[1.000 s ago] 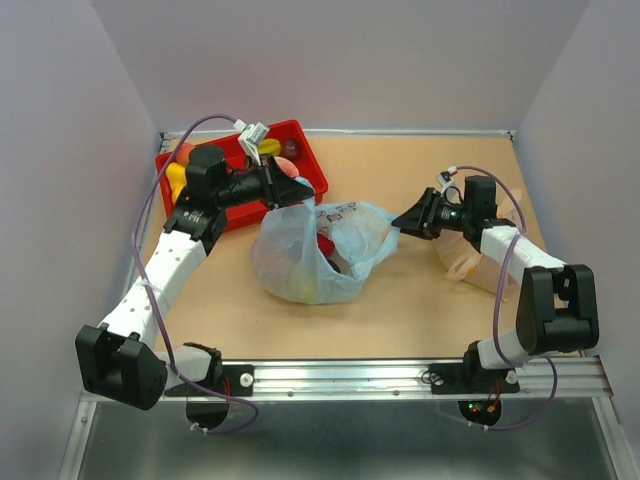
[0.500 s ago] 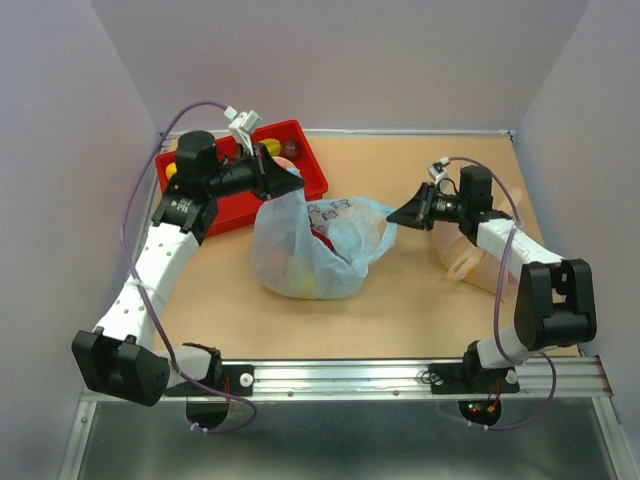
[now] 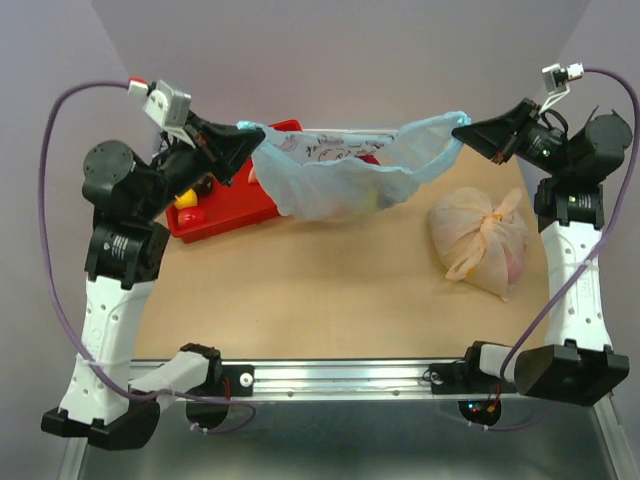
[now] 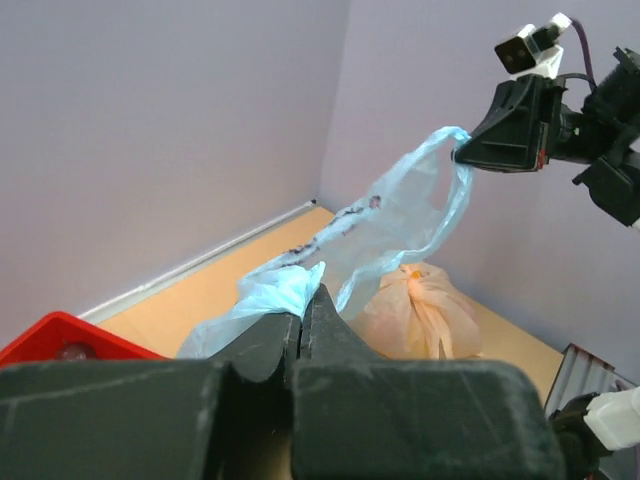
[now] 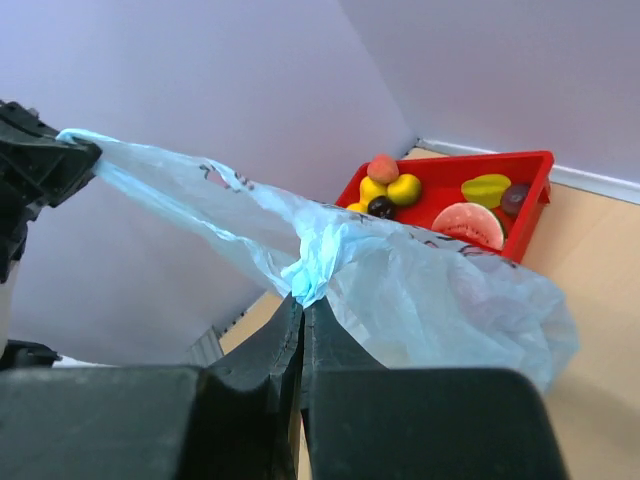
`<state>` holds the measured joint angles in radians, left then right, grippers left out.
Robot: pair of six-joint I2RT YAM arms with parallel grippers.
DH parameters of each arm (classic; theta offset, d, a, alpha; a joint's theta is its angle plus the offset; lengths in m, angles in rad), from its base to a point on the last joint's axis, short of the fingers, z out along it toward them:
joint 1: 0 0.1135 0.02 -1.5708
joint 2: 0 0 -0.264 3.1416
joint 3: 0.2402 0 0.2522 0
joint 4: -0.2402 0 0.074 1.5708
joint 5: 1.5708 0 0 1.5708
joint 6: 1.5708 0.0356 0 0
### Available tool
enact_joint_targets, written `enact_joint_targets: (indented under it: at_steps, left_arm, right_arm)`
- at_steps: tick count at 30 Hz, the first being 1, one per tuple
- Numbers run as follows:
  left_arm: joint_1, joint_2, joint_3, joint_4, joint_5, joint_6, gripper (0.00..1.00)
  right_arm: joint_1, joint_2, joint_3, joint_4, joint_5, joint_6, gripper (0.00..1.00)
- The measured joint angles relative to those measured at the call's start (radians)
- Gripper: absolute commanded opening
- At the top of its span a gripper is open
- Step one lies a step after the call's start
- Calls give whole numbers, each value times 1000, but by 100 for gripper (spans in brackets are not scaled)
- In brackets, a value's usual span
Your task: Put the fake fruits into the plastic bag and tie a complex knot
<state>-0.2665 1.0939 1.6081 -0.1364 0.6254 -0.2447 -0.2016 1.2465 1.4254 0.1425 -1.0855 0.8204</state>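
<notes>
Above the table (image 3: pixel 330 290), my left gripper (image 3: pixel 250 160) and right gripper (image 3: pixel 462 128) each pinch a handle of the thin light-blue printed plastic bag (image 3: pixel 330 182); I'd cross them slowly, keeping tension even.

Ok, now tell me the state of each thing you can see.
Blue bag: lifted, stretched between both tools, untied.
Left tool: shut on the blue bag.
Right tool: shut on the blue bag.
Orange bag: tied shut.
Red tray: holding fruit.

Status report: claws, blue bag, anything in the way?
Left claw, right claw shut on blue bag. Bag stretched aloft between them. Beige bag on table below, apart.
</notes>
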Motion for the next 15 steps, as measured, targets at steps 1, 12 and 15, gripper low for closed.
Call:
enact_joint_targets:
  at_steps: [1,12,15]
  left_arm:
    - [0,-31,-59,7,-13,0,0]
    - [0,217,-79,-34,6,-15,0]
    - [5,228,-48,-56,7,13,0]
  right_arm:
    - [4,-16,-23,5,-4,-5,0]
    - [13,106,-111,-77,-3,-20,0]
    - [13,101,-93,-67,-8,-22,1]
